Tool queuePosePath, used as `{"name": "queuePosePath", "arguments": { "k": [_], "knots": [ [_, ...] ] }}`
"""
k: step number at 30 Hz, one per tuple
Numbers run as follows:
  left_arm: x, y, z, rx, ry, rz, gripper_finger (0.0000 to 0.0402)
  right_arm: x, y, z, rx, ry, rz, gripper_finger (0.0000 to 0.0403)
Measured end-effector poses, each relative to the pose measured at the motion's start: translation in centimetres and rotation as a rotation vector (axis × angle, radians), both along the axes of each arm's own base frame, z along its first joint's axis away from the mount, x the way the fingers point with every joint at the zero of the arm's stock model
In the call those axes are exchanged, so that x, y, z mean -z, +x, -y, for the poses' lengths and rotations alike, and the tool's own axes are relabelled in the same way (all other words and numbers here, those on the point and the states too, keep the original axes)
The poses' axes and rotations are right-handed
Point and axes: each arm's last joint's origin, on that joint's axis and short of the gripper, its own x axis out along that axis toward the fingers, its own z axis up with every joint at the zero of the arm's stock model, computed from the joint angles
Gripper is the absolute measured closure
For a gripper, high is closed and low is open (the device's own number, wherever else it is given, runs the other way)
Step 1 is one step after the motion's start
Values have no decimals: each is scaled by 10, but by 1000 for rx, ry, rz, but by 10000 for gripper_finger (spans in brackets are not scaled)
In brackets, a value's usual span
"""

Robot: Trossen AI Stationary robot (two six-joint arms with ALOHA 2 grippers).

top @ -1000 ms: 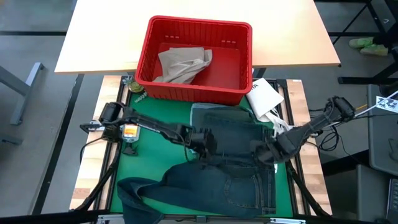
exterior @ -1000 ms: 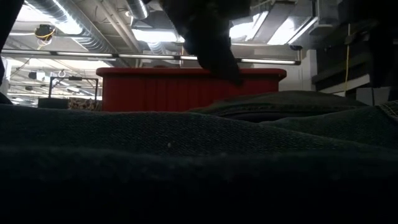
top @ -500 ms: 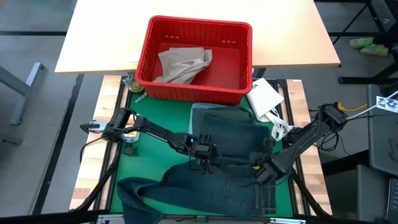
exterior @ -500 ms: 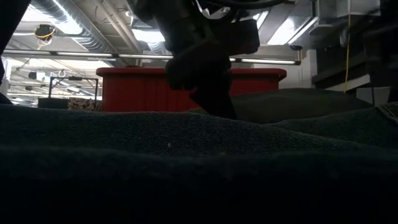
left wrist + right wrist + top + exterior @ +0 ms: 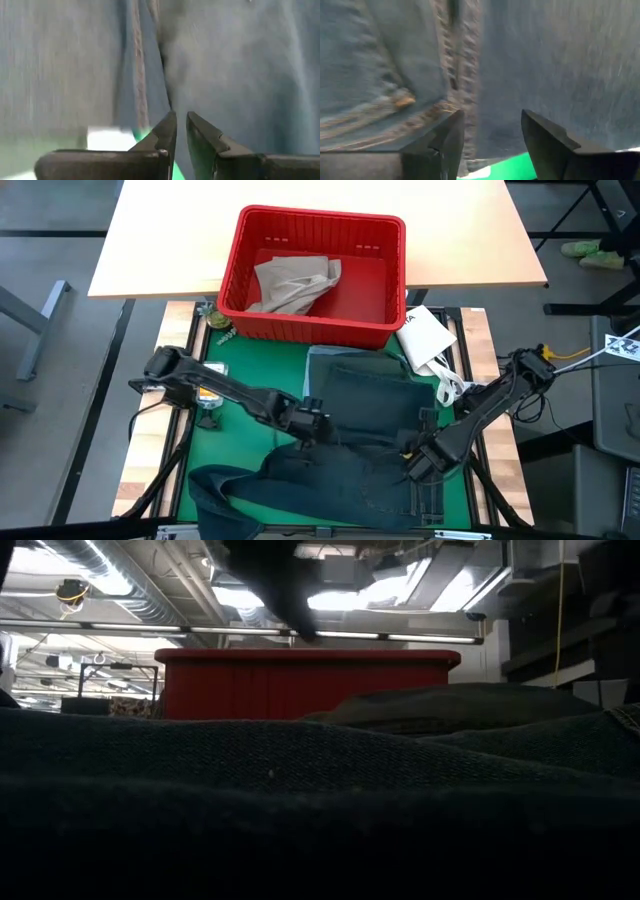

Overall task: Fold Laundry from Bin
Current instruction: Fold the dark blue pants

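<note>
On my screen from above I see the dark blue denim jeans [image 5: 350, 470] spread over the green mat [image 5: 245, 370] at the near side of the table. A second garment, grey-green and folded flat [image 5: 365, 385], lies just behind them, toward the bright red slotted plastic bin [image 5: 312, 330]. The bin stands at the far edge of the mat, half on the pale wooden tabletop [image 5: 170, 240], and inside it lies a crumpled tan khaki garment [image 5: 292, 285]. A white flat packet [image 5: 425, 335] lies beside the right corner of the bin.

The left gripper [image 5: 312, 425] is low over the upper edge of the jeans, near the middle of the mat. In its wrist camera the two dark fingers [image 5: 167, 132] stand nearly together with only a thin gap, and I see no cloth between them; denim with a stitched seam fills the view beyond the tips. So I judge this gripper almost clenched and holding nothing.

The right gripper [image 5: 420, 460] is down at the right side of the jeans, close to the waistband. Its fingers [image 5: 452, 137] stand clearly apart, released, with denim and a strip of green mat showing between them.

From the table-height camera the jeans fill the foreground as a dark ridge and the red bin stands behind.
</note>
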Motion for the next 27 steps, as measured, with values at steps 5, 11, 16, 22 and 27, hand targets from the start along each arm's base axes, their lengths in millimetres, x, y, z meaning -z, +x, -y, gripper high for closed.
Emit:
{"name": "queuePosePath", "arguments": {
  "k": [5,11,16,22,27],
  "knots": [
    [-24,-44,25,-82,-58,-132,363,-16,12,-9,-52,20,133,208],
    [-36,-87,68,-129,-176,-246,363,-24,32,-20,-173,-2,392,208],
    [-37,-112,105,-103,-214,-262,363,-30,43,-29,-301,15,519,208],
    [-37,-134,131,-182,-281,-278,342,-33,49,-34,-375,28,579,208],
    [-30,-141,148,-211,-301,-288,287,-34,49,-34,-405,20,582,208]
  ]
}}
